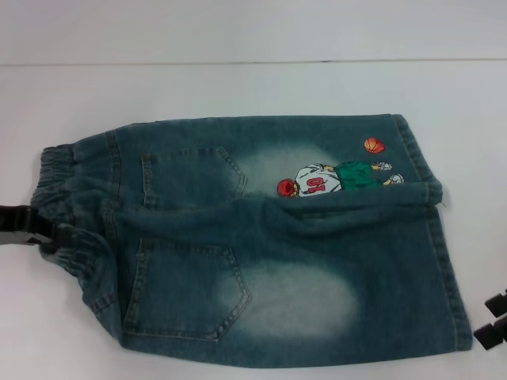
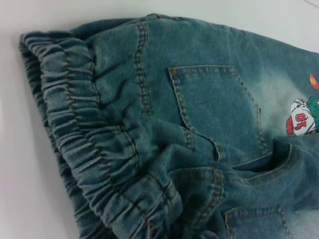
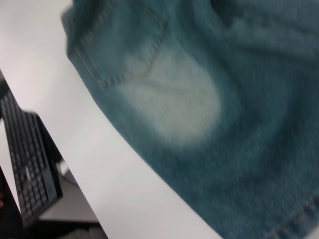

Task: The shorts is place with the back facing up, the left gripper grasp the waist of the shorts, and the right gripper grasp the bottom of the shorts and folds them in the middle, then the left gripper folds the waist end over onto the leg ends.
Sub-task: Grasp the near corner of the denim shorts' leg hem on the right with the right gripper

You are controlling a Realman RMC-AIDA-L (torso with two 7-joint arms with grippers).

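The denim shorts [image 1: 261, 245] lie flat on the white table with both back pockets up. Their elastic waist [image 1: 59, 198] points left and the leg ends [image 1: 444, 237] point right. A cartoon basketball print [image 1: 333, 178] marks the far leg. My left gripper [image 1: 28, 226] sits at the waist's outer edge, touching the gathered band. The left wrist view shows that waistband [image 2: 84, 134] close up. My right gripper [image 1: 489, 317] stands open just off the near leg's hem corner, apart from the cloth. The right wrist view shows the near leg's faded patch [image 3: 174, 99].
The white table [image 1: 238, 87] stretches behind the shorts and to either side. The right wrist view shows the table's near edge [image 3: 84, 169], and below it a black keyboard [image 3: 27, 164].
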